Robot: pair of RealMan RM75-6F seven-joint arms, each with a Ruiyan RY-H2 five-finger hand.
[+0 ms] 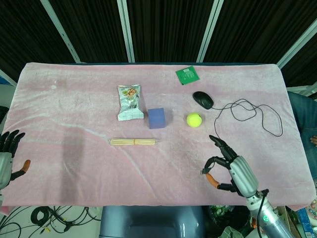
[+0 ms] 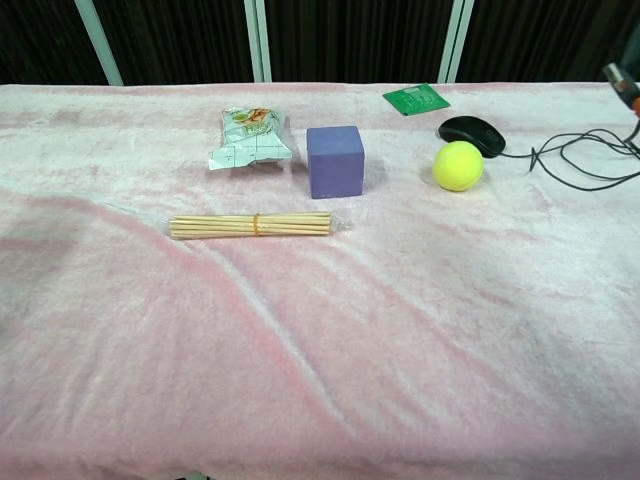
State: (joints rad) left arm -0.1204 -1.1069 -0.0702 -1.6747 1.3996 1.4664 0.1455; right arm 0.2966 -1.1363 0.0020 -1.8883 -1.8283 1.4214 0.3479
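right hand (image 1: pixel 233 171): raised above the table's near right, thumb and index finger pinched, holding the mouse cable's USB plug | tennis ball (image 1: pixel 193 119): up-left of it, beside the mouse (image 1: pixel 203 99) | left hand (image 1: pixel 7 153): far left edge (seemingly empty), much farther off

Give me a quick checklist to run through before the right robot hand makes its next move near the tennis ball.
1. Right robot hand holds the mouse cable's USB plug, pinched between thumb and index finger: not ok.
2. Tennis ball lies free on the pink cloth, nothing on top of it: ok.
3. Room around the ball: the purple block stands apart on one side, the black mouse close behind it: ok, but tight at the mouse.
4. Mouse cable loops on the cloth beside the right hand's way to the ball: not ok, could snag.
5. Left robot hand sits at the left table edge, holding nothing: ok.
6. Height of the right hand above the cloth: well clear, ok.
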